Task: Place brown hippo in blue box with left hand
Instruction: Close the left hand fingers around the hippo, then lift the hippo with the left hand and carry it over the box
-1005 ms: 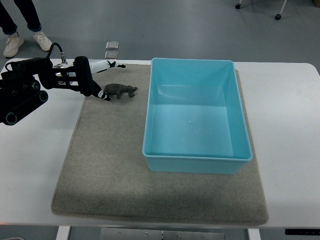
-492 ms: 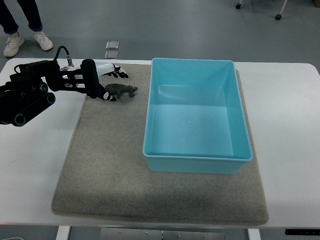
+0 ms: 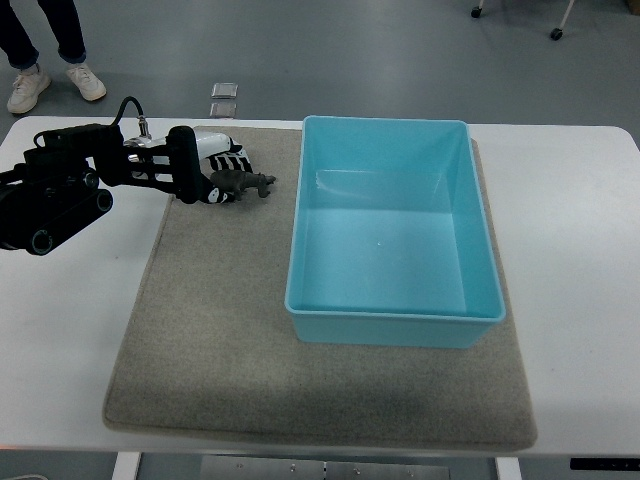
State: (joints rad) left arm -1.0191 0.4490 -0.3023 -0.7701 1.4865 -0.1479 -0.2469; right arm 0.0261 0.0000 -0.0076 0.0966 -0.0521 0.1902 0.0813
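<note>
brown hippo (image 3: 243,184) on mat beside empty blue box (image 3: 392,313), left hand (image 3: 222,172) fingers closing around it.

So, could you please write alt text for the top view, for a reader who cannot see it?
The robot's left hand reaches from the left and closes around a brown hippo on a grey mat. An empty blue box sits on the mat to the hippo's right, on a white table.
</note>
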